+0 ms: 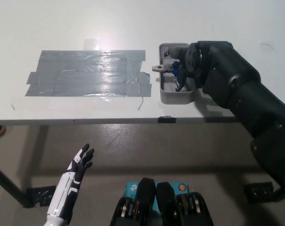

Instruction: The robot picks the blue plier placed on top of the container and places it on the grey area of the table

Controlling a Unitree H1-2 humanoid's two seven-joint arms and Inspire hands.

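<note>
The blue plier (pixel 172 66) lies across the top of the grey container (pixel 178 97), its metal nose (pixel 158 68) poking out over the container's left rim. My black right hand (pixel 193 63) sits on top of it with its fingers open over the blue handles, which are mostly hidden. The plier still rests on the container. The grey taped area (pixel 88 73) lies on the white table (pixel 133 23), left of the container. My white left hand (pixel 79 163) hangs below the table's front edge at lower left, fingers spread and holding nothing.
The table's front edge (pixel 109 121) runs across the picture below the tape and container. A black table leg and foot (pixel 34 195) stand on the floor at lower left. My right forearm (pixel 260 108) covers the table's right side.
</note>
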